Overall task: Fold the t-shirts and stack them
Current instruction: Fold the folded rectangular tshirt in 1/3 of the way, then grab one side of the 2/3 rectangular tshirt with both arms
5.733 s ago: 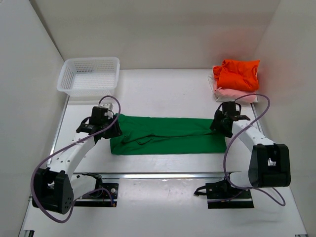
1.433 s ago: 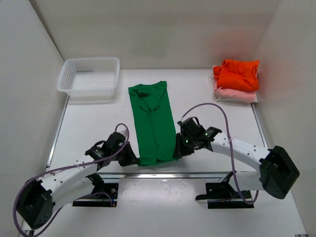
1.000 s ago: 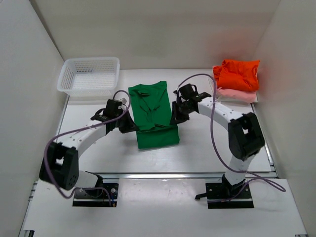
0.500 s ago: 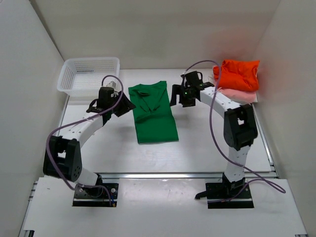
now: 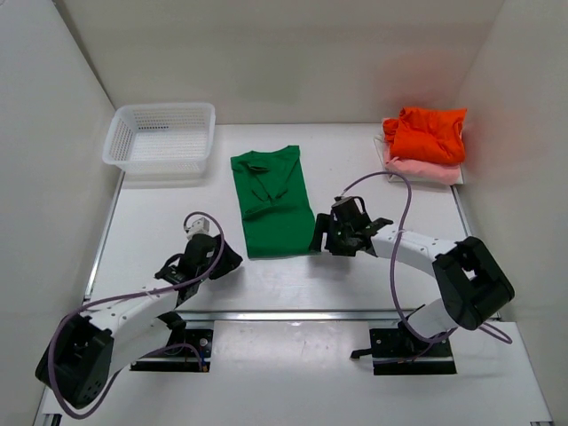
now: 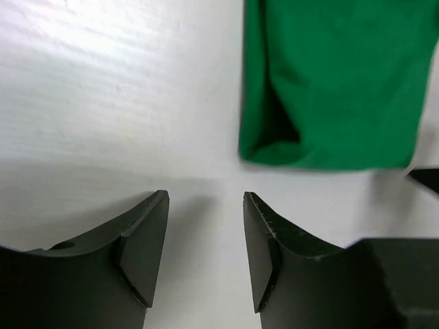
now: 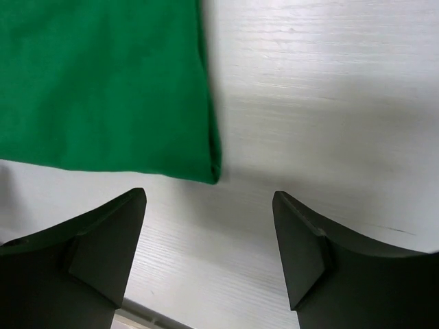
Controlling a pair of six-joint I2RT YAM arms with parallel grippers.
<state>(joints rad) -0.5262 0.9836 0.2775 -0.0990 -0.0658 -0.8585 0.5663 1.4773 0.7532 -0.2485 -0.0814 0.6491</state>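
The green t-shirt (image 5: pixel 273 200) lies folded into a long rectangle in the middle of the table, collar end away from me. My left gripper (image 5: pixel 231 257) sits open just off its near left corner, touching nothing. In the left wrist view the green t-shirt (image 6: pixel 336 82) lies ahead and to the right of the left gripper (image 6: pixel 206 205). My right gripper (image 5: pixel 319 240) stands open at the near right corner. The right wrist view shows that corner of the green t-shirt (image 7: pixel 103 82) just ahead of the empty right gripper (image 7: pixel 209 202). An orange t-shirt (image 5: pixel 430 133) rests on a pink t-shirt (image 5: pixel 426 170) at the far right.
A white mesh basket (image 5: pixel 160 138) stands at the far left corner of the table (image 5: pixel 177 213). White walls close in the left, back and right sides. A metal rail runs along the near edge, in front of the arm bases.
Both grippers brought the shirt's near half over the far half, let go near the collar end, then drew back to the new near fold edge. Both went from part open to wider open.
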